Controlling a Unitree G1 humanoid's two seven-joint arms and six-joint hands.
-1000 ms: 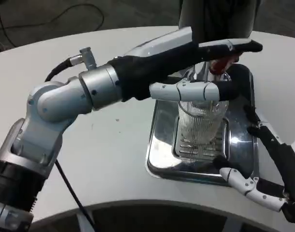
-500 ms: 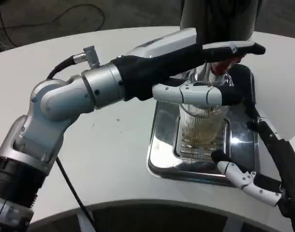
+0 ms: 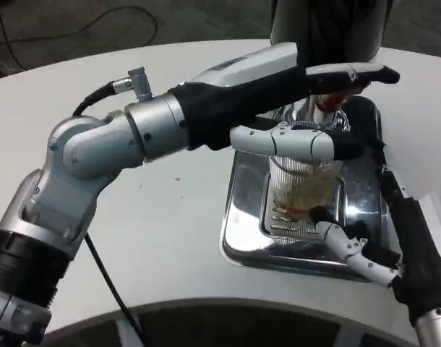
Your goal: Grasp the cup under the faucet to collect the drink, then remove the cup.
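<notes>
white table, cup mid drip tray

Left arm comes in from the bottom left corner, silver forearm bent at the elbow and stretched across toward the upper right. Its white-backed, black-and-white-fingered left hand is held flat-ish and sideways: the upper fingers stick straight out to the right, and one lower finger runs level underneath them. The right hand pokes up from the bottom right corner, palm facing left, fingers spread apart, one white finger reaching left with its black tip forward.
</notes>
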